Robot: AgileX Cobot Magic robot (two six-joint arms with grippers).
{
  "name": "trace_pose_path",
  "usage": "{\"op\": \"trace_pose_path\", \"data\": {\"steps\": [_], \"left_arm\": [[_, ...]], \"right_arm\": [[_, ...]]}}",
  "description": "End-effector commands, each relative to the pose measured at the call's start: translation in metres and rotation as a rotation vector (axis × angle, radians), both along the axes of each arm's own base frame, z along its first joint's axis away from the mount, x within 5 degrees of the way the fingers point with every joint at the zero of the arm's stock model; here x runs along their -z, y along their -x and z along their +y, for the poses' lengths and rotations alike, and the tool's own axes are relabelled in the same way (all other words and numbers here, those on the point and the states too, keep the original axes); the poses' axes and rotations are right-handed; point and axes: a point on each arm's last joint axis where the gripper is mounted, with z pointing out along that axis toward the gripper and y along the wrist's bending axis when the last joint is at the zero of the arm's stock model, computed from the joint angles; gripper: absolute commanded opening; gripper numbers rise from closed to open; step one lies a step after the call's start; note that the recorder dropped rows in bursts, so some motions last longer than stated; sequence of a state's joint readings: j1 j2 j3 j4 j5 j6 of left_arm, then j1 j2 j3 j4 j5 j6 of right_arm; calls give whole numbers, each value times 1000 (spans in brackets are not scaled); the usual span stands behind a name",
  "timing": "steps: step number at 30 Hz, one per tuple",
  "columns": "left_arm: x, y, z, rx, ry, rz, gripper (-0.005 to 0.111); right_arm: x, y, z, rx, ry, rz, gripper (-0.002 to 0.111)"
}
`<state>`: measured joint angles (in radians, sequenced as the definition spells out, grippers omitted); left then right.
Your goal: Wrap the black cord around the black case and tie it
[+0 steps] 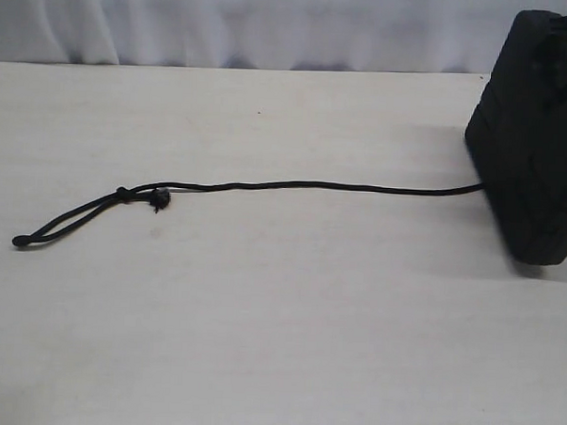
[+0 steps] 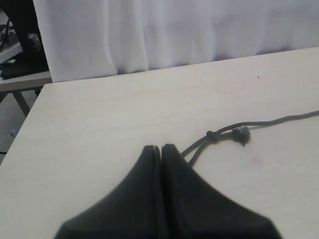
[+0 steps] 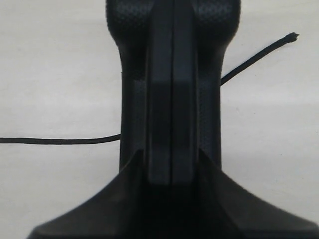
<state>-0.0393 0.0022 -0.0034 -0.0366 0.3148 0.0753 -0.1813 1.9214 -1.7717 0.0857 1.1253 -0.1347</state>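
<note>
The black cord [image 1: 294, 185] lies across the table, its knotted loop end [image 1: 71, 217] at the left. Its other part runs under the black case [image 1: 531, 148], which stands tilted on edge at the far right. In the right wrist view the case [image 3: 172, 74] is seen edge-on, and my right gripper [image 3: 172, 174] is shut on it. The cord [image 3: 60, 141] passes behind the case, its free end [image 3: 291, 36] lying on the table. My left gripper [image 2: 160, 148] is shut on nothing, just short of the loop. The cord's knot [image 2: 211, 135] lies beyond the fingertips.
A white curtain [image 1: 273, 24] hangs behind the table's far edge [image 1: 233, 68]. The left wrist view shows the table's side edge [image 2: 22, 124], with a stand and dark equipment [image 2: 20, 55] past it.
</note>
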Motion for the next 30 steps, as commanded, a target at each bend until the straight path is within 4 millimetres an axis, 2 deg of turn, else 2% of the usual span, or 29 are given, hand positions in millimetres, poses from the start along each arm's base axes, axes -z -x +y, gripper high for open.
{"op": "trace_pose_path", "data": {"steps": [1,2,5,12,19,22,30], "left_arm": [[0,0,0,7,4,-7,0],[0,0,0,7,4,-7,0],[0,0,0,7,4,-7,0],[0,0,0,7,6,-7,0],[0,0,0,7,6,-7,0],[0,0,0,7,6,-7,0],[0,0,0,7,6,-7,0]], "right_arm": [[-18,2,0,-20,20,-71,12],[-18,2,0,-32,25,-69,4],[-17,2,0,-35,24,-72,4],[-56,6,15,-94,-80,-295,4],[-68,10,26,-137,-168,-349,4],[-64,10,41,-164,-156,-347,4],[-50,14,106,-237,-155,-326,4]]}}
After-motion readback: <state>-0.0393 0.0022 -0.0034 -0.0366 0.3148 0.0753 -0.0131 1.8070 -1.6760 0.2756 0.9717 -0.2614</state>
